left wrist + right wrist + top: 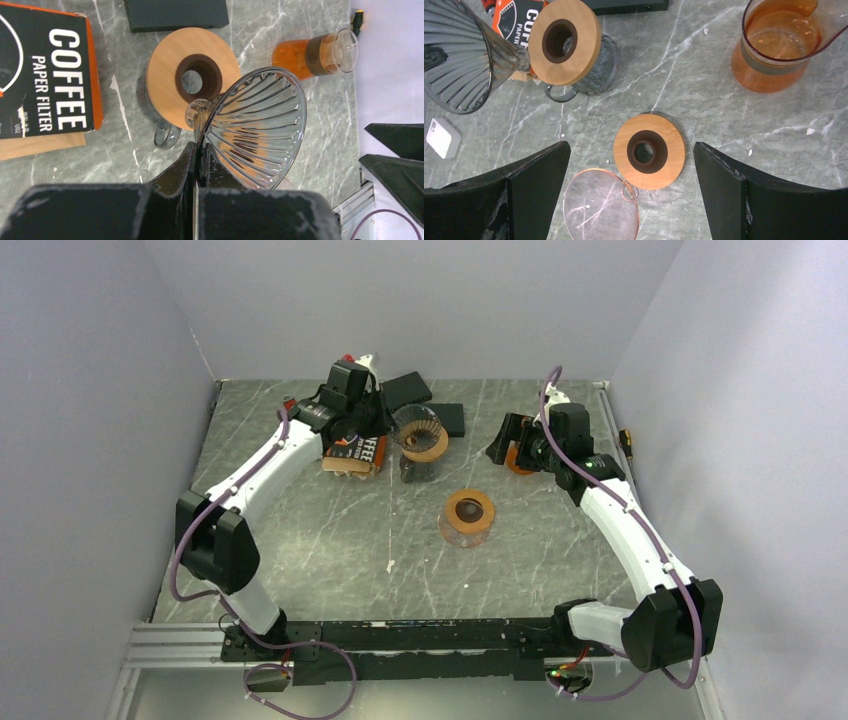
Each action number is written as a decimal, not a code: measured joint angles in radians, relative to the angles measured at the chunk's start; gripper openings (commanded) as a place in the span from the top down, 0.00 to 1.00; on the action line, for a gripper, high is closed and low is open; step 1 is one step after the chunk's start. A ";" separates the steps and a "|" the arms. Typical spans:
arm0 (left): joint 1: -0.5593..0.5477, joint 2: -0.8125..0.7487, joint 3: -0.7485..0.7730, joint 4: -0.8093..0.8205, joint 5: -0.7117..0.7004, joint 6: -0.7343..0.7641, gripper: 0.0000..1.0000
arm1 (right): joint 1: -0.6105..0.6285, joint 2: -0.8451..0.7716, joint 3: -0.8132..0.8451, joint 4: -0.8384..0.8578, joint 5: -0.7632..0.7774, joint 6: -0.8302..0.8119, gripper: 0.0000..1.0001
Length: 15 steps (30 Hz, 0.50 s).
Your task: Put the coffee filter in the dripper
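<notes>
My left gripper (200,150) is shut on the rim of the clear ribbed glass dripper (255,127) and holds it tilted above the table, just over a glass cup with a wooden collar (187,82). In the top view the dripper (418,424) hangs beside my left gripper (385,427). The coffee paper filter box (45,80) lies left of the cup, also in the top view (353,452). No loose filter shows. My right gripper (630,145) is open and empty above a wooden ring (649,150).
An orange glass carafe (520,458) stands under the right wrist. A clear copper-rimmed lid (599,205) lies beside the wooden ring (468,508). Two black boxes (400,390) lie at the back. A red tool (290,405) lies at the back left.
</notes>
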 measured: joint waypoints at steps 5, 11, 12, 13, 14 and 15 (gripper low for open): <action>0.013 0.056 0.045 0.031 0.038 -0.004 1.00 | 0.000 0.005 0.000 0.005 -0.011 -0.001 0.00; 0.016 0.131 0.095 0.048 0.069 -0.004 1.00 | 0.000 0.011 0.000 0.009 -0.027 -0.001 0.00; 0.017 0.142 0.100 0.053 0.074 -0.004 1.00 | 0.000 0.013 0.000 0.009 -0.029 -0.001 0.00; 0.019 0.150 0.101 0.061 0.082 -0.004 1.00 | 0.000 0.014 0.000 0.010 -0.030 -0.001 0.00; 0.021 0.158 0.101 0.067 0.087 -0.005 1.00 | 0.000 0.016 0.000 0.010 -0.031 -0.002 0.00; 0.024 0.164 0.101 0.076 0.095 -0.006 1.00 | 0.000 0.016 0.000 0.013 -0.031 -0.002 0.00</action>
